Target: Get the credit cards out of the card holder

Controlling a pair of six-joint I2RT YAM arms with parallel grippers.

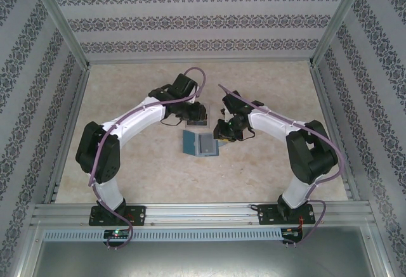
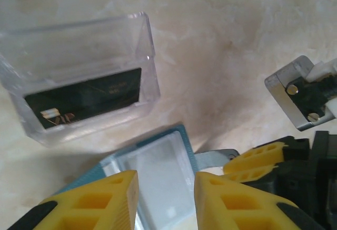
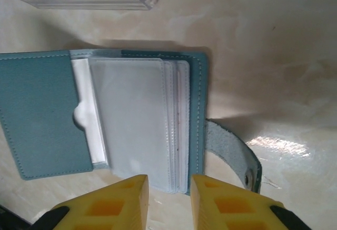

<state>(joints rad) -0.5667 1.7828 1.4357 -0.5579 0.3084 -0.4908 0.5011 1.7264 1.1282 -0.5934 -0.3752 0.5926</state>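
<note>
From above, the wallet lies open in the middle of the tabletop. The clear tray is just beyond it toward the far edge, and both arms bend in over them.

The left wrist view looks into the tray, where a dark card stands on its long edge. The left gripper hangs over the clear tray, jaws apart and holding nothing.

The right wrist view shows the wallet's teal pocket on one half, the stacked sleeves on the other, and the strap curving up off the table. The right gripper sits at the sleeves' near edge, jaws apart.
</note>
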